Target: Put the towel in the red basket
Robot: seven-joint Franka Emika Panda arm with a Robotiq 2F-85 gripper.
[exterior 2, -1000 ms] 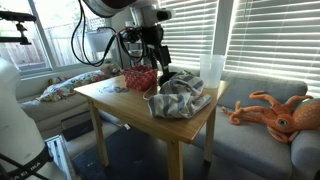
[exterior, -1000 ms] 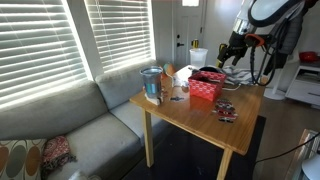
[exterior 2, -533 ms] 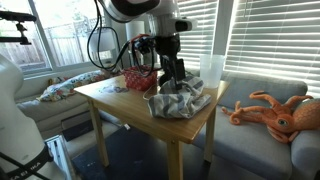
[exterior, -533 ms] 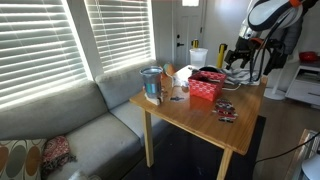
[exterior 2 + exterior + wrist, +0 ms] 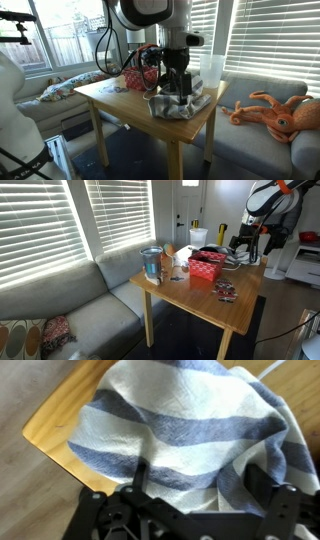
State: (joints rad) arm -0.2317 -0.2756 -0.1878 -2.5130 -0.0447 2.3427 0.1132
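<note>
A blue-and-white striped towel lies crumpled on the wooden table's corner; it fills the wrist view and shows at the table's far end. The red basket stands behind it, also seen in an exterior view. My gripper is down on the towel. In the wrist view my gripper is open, with the dark fingers spread wide on either side of a towel fold. It also shows at the table's far end.
A clear jar, a white cup and small dark items stand on the table. A translucent container stands by the towel. A grey sofa lies alongside, with an orange octopus toy on it.
My gripper has moved from beside the red basket across to the towel and come down onto it, jaws still open.
</note>
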